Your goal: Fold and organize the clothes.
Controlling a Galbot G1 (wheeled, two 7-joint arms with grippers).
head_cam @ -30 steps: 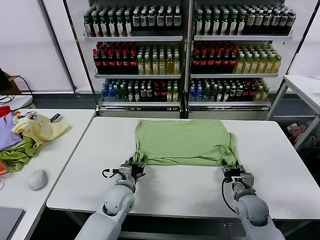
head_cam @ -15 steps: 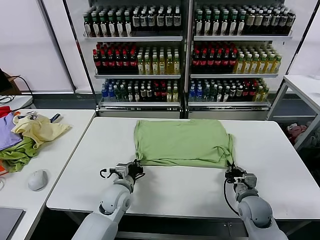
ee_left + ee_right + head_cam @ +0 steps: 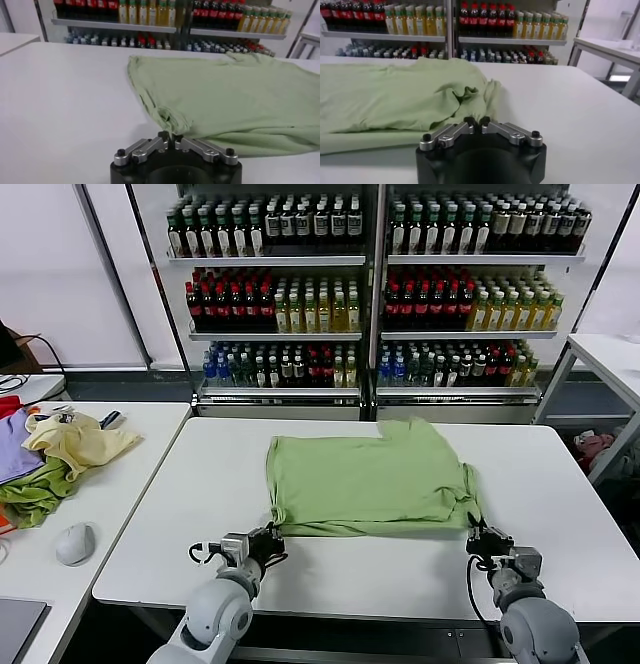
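The light sage-green shirt (image 3: 368, 476) lies spread on the white table (image 3: 200, 474), plain side up, no print or buttons showing. My left gripper (image 3: 268, 537) is shut on the shirt's near left corner, which bunches up at the jaws in the left wrist view (image 3: 171, 137). My right gripper (image 3: 479, 536) is shut on the shirt's near right corner, seen in the right wrist view (image 3: 477, 121) with the cloth (image 3: 395, 95) rumpled just ahead. Both grippers sit low near the table's front edge.
A side table at the left carries a pale yellow garment (image 3: 78, 439), green and purple cloths (image 3: 30, 484) and a computer mouse (image 3: 75, 542). Bottle-filled shelves (image 3: 370, 284) stand behind the table. Another white table (image 3: 615, 354) stands at the far right.
Both grippers have pulled back toward the table's front edge, dragging the shirt's near edge with them. The shirt's far right part has shifted and rumpled.
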